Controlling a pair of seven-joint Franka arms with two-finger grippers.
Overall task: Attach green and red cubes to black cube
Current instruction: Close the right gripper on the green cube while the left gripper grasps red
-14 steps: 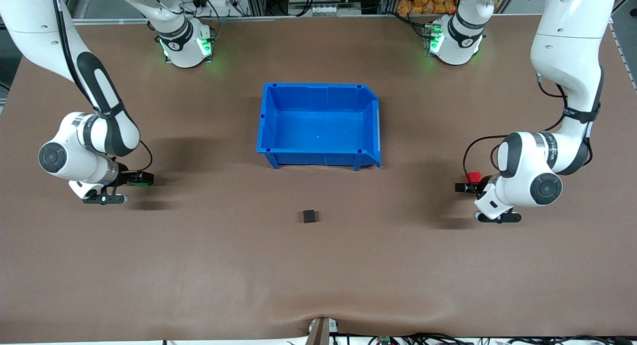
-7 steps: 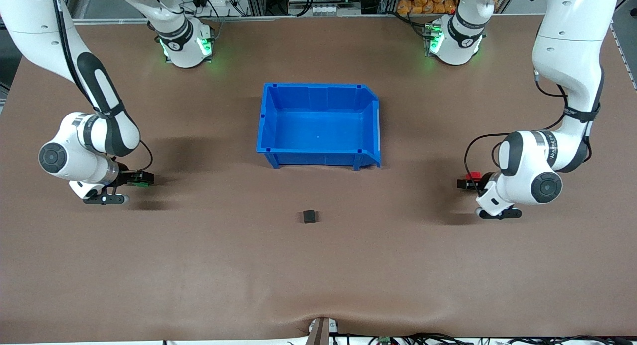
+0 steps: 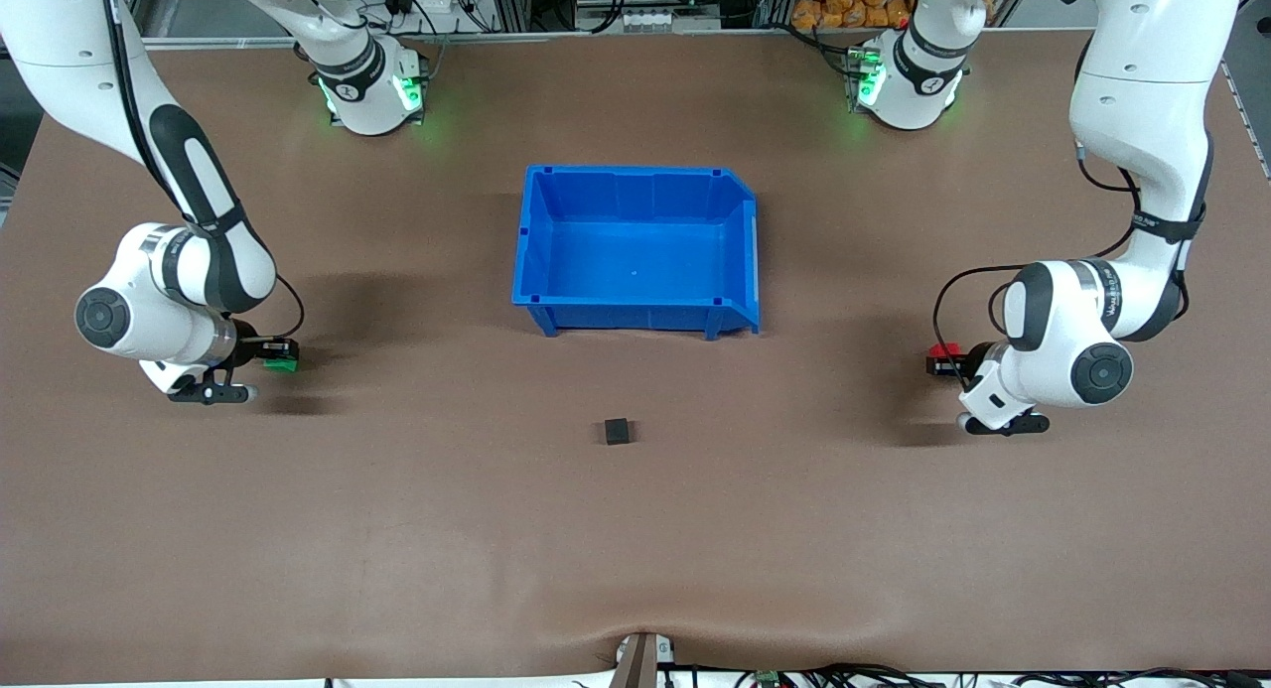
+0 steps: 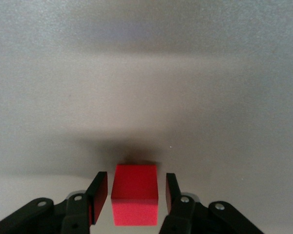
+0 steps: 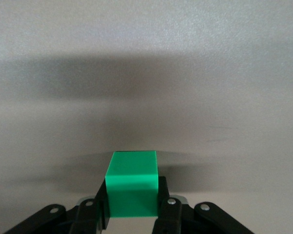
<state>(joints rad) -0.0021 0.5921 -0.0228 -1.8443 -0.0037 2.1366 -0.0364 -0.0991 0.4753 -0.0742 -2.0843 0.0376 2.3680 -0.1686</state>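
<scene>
Right gripper clamps green cube near surface's right-arm edge. Left gripper straddles red cube near left-arm edge, small gaps showing. Black cube mid-surface.

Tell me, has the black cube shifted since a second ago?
No. The black cube sits at the same spot, nearer the front camera than the blue bin, with the same gap to the bin's front wall.

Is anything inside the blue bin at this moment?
Nothing shows inside the blue bin: its floor is bare blue plastic. The strip just inside its wall nearest the front camera is hidden by that wall. The black cube sits outside it on the table.
</scene>
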